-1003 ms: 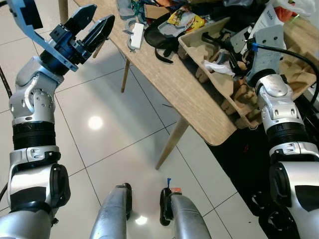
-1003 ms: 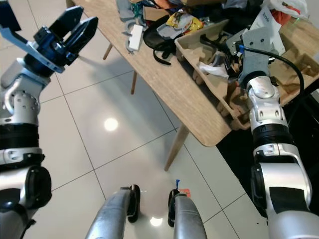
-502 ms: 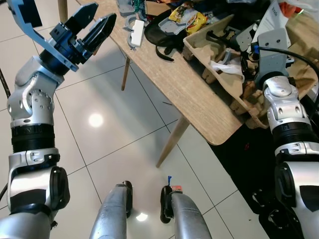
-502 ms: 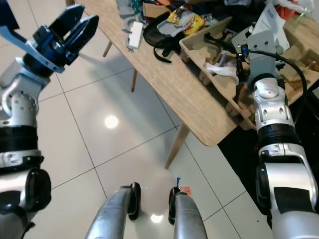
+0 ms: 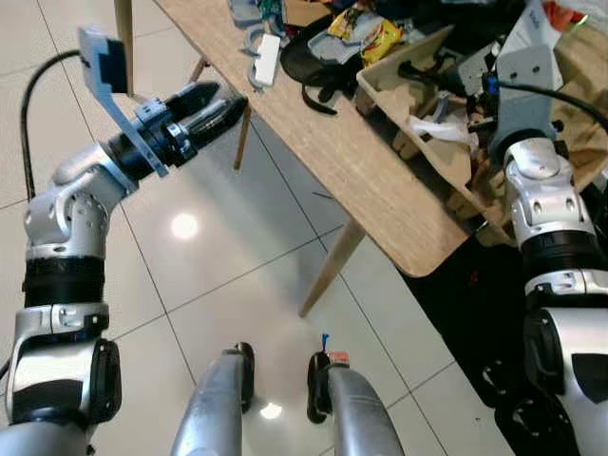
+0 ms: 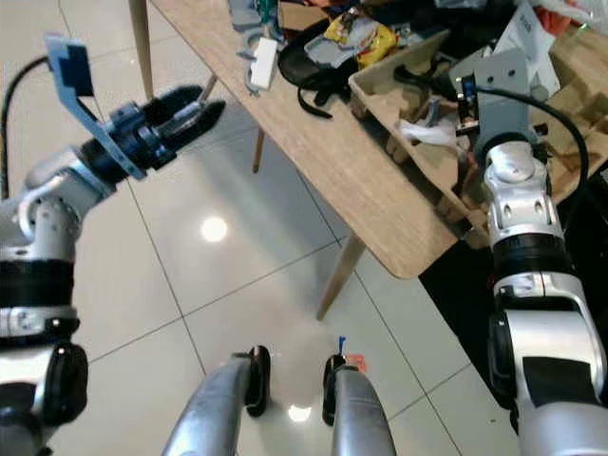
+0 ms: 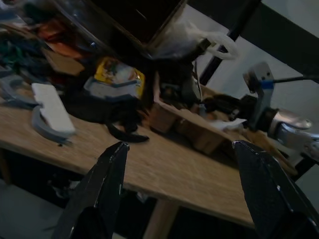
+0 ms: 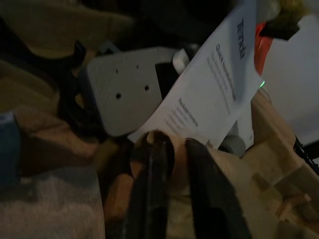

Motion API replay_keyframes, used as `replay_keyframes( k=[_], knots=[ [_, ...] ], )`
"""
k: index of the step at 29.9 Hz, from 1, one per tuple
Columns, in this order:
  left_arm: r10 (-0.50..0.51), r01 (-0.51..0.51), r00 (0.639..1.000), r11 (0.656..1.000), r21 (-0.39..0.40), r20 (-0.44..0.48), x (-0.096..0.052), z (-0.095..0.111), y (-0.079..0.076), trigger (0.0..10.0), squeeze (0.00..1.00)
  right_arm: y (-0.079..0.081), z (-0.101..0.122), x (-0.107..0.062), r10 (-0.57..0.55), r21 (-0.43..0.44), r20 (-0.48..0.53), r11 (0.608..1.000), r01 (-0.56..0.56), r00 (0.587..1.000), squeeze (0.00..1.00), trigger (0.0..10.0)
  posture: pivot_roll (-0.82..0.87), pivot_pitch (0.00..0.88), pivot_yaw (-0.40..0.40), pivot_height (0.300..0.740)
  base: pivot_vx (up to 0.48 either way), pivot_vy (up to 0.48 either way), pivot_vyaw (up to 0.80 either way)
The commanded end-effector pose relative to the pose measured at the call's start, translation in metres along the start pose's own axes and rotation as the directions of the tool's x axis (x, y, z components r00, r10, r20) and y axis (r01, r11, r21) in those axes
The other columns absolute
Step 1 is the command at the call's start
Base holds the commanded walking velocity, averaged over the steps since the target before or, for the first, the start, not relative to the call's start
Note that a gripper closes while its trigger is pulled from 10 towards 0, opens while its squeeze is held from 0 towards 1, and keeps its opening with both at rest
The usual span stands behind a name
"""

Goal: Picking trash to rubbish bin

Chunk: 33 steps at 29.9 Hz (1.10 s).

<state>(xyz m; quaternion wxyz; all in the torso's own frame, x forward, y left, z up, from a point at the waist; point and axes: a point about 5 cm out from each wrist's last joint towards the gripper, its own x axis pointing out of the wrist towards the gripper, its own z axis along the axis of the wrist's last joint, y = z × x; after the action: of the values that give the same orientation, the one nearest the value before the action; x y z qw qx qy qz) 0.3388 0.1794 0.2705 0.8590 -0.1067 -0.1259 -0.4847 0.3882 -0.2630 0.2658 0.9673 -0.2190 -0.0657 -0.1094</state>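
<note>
A long wooden table (image 5: 370, 180) is seen running away from the robot, its far part crowded with clutter: a moulded pulp tray (image 5: 418, 104), a yellow snack wrapper (image 5: 361, 33), a black strap (image 5: 309, 66), a white block (image 5: 266, 59) and a white printed leaflet (image 8: 209, 99). The right gripper (image 8: 172, 149) is held over the pulp tray, low among the cardboard. In the right wrist view its two fingers lie close together, with a thin curl of tan card or paper pinched between them, just below the leaflet's corner; a grey plate (image 8: 124, 89) lies beside it. Whether that tan piece is loose trash or part of the tray cannot be told. The left gripper (image 7: 179, 199) is held out over the floor beside the table's near edge, pointing toward the clutter; its fingers are spread wide and nothing is held. A crumpled white tissue (image 5: 439, 130) rests in the tray, near the right arm. No bin can be made out, so its place is not known. The step in hand is judged to be the picking of a piece from the tray by the right gripper. Next, the pinched piece would need to be lifted clear without dragging the tray or leaflet along, and the bin would have to be found before anything is carried off.
</note>
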Motion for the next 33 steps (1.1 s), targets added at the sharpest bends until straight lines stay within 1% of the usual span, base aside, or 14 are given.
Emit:
replay_keyframes(
  k=[1, 6, 14, 17, 18, 19, 20, 22, 26, 28, 29, 31, 32, 33],
  knots=[
    [-0.031, 0.031, 0.999, 0.999, 0.009, -0.015, 0.000, 0.001, -0.005, 10.0, 0.00, -0.002, -0.012, -0.003, 0.001, -0.001, -0.041, 1.000, -0.001, 0.999, 0.00, 0.0, 0.17, 0.382, -0.063, 0.740, 0.000, 0.000, 0.00],
    [-0.035, 0.035, 0.999, 0.999, 0.004, -0.022, 0.001, 0.002, -0.006, 10.0, 0.00, -0.003, -0.009, -0.003, -0.001, 0.002, -0.030, 1.000, 0.001, 1.000, 0.00, 0.0, 0.17, 0.377, -0.059, 0.740, 0.000, 0.000, 0.00],
    [-0.048, 0.048, 0.998, 0.999, -0.001, -0.045, 0.001, -0.002, -0.009, 10.0, 0.00, -0.006, -0.005, -0.004, -0.007, -0.009, -0.013, 1.000, 0.007, 1.000, 0.00, 0.0, 0.17, 0.377, -0.058, 0.740, 0.000, 0.000, 0.00],
    [-0.053, 0.053, 0.998, 0.999, -0.002, -0.042, 0.002, -0.002, -0.010, 10.0, 0.00, -0.009, 0.001, -0.004, -0.021, 0.013, 0.023, 1.000, 0.021, 1.000, 0.00, 0.0, 0.17, 0.374, -0.058, 0.740, 0.000, 0.000, 0.00],
    [-0.057, 0.057, 0.998, 0.998, -0.003, -0.039, 0.002, -0.001, -0.010, 10.0, 0.00, -0.011, 0.005, -0.004, -0.029, 0.033, 0.048, 0.999, 0.028, 0.998, 0.00, 0.0, 0.17, 0.372, -0.058, 0.740, 0.000, 0.000, 0.00],
    [-0.073, 0.073, 0.997, 0.997, -0.006, -0.036, 0.004, -0.002, -0.013, 10.0, 0.00, -0.020, 0.011, -0.005, -0.076, 0.074, 0.078, 0.995, 0.070, 0.994, 0.00, 0.0, 0.17, 0.372, -0.058, 0.740, 0.000, 0.000, 0.00],
    [-0.073, 0.073, 0.997, 0.997, -0.006, -0.036, 0.004, -0.002, -0.013, 10.0, 0.00, -0.020, 0.011, -0.005, -0.076, 0.074, 0.078, 0.995, 0.070, 0.994, 0.00, 0.0, 0.17, 0.372, -0.058, 0.740, 0.000, 0.000, 0.00],
    [-0.096, 0.095, 0.995, 0.995, -0.009, -0.038, 0.005, -0.003, -0.016, 10.0, 0.00, -0.030, 0.012, -0.006, -0.110, 0.081, 0.082, 0.991, 0.104, 0.991, 0.00, 0.0, 0.17, 0.367, -0.057, 0.740, 0.000, 0.000, 0.00],
    [-0.120, 0.119, 0.992, 0.993, -0.012, -0.038, 0.008, -0.004, -0.019, 10.0, 0.00, -0.045, 0.011, -0.011, -0.143, 0.079, 0.083, 0.988, 0.136, 0.986, 0.00, 0.0, 0.16, 0.360, -0.055, 0.740, 0.000, 0.000, 0.00],
    [-0.124, 0.123, 0.992, 0.992, -0.012, -0.036, 0.009, -0.004, -0.019, 10.0, 0.00, -0.052, 0.012, -0.014, -0.157, 0.088, 0.095, 0.985, 0.149, 0.983, 0.00, 0.0, 0.16, 0.355, -0.055, 0.740, 0.000, 0.000, 0.00],
    [-0.124, 0.123, 0.992, 0.992, -0.012, -0.036, 0.009, -0.004, -0.019, 10.0, 0.00, -0.052, 0.012, -0.014, -0.157, 0.088, 0.095, 0.985, 0.149, 0.983, 0.00, 0.0, 0.16, 0.355, -0.055, 0.740, 0.000, 0.000, 0.00],
    [-0.128, 0.127, 0.991, 0.992, -0.012, -0.033, 0.010, -0.005, -0.019, 10.0, 0.00, -0.059, 0.014, -0.018, -0.168, 0.097, 0.114, 0.983, 0.157, 0.979, 0.00, 0.0, 0.16, 0.347, -0.054, 0.740, 0.000, 0.000, 0.00],
    [-0.128, 0.127, 0.991, 0.992, -0.012, -0.033, 0.010, -0.005, -0.019, 10.0, 0.00, -0.059, 0.014, -0.018, -0.168, 0.097, 0.114, 0.983, 0.157, 0.979, 0.00, 0.0, 0.16, 0.347, -0.054, 0.740, 0.000, 0.000, 0.00],
    [-0.133, 0.133, 0.991, 0.991, -0.012, -0.029, 0.011, -0.004, -0.020, 10.0, 0.00, -0.065, 0.016, -0.023, -0.172, 0.114, 0.143, 0.981, 0.156, 0.975, 0.00, 0.0, 0.16, 0.342, -0.054, 0.740, 0.000, 0.000, 0.00]
  ],
)
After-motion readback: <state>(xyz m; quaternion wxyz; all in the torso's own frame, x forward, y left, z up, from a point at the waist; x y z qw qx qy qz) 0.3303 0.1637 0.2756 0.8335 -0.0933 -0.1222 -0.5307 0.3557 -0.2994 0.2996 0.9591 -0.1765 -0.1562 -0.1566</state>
